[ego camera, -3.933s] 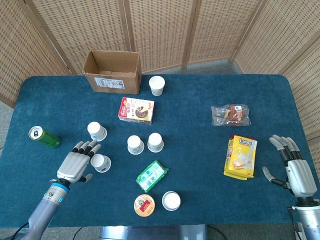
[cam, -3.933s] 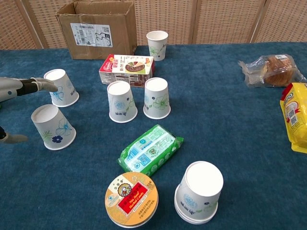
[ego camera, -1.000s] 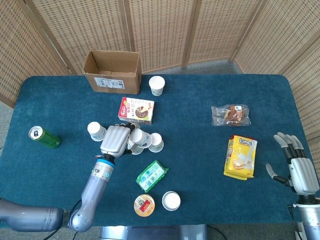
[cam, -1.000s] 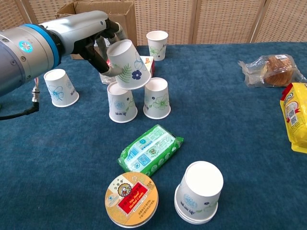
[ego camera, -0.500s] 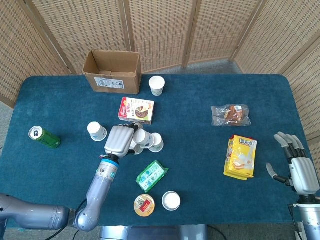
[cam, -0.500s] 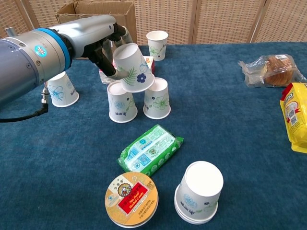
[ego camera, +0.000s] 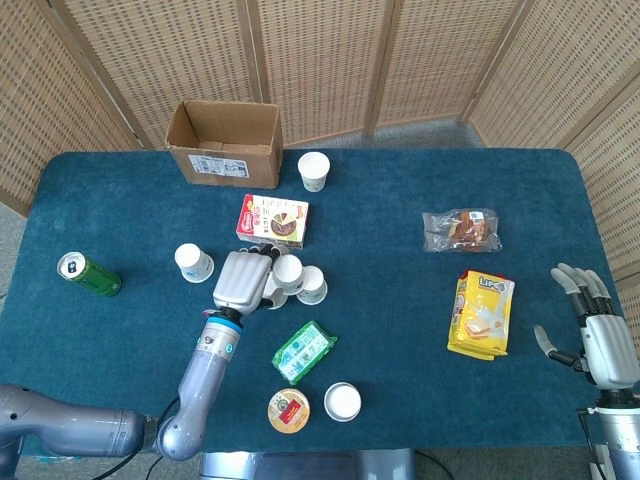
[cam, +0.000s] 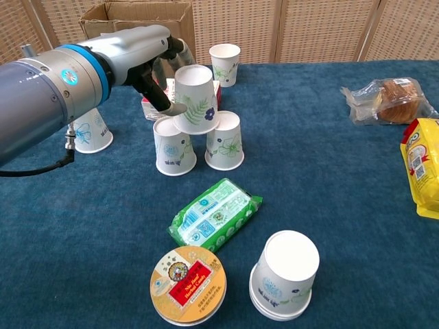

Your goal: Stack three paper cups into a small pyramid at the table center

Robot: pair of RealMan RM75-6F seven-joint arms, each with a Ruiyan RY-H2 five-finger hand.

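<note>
At table centre, head view: left hand (ego camera: 240,279) grips top cup (ego camera: 288,269), fingers wrapped round it, over two base cups (ego camera: 312,285). Right hand (ego camera: 598,340) idle, fingers spread, well apart.

Chest view: top cup (cam: 195,100) upside down, near upright, bridging left base cup (cam: 173,145) and right base cup (cam: 225,140); left hand (cam: 159,75) on its left. Blue cloth (cam: 343,205); wicker screens (cam: 322,27) behind.

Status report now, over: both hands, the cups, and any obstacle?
Left hand holds top cup over the two base cups, about level. Right hand open, idle at table edge. Snack box close behind the stack.
</note>
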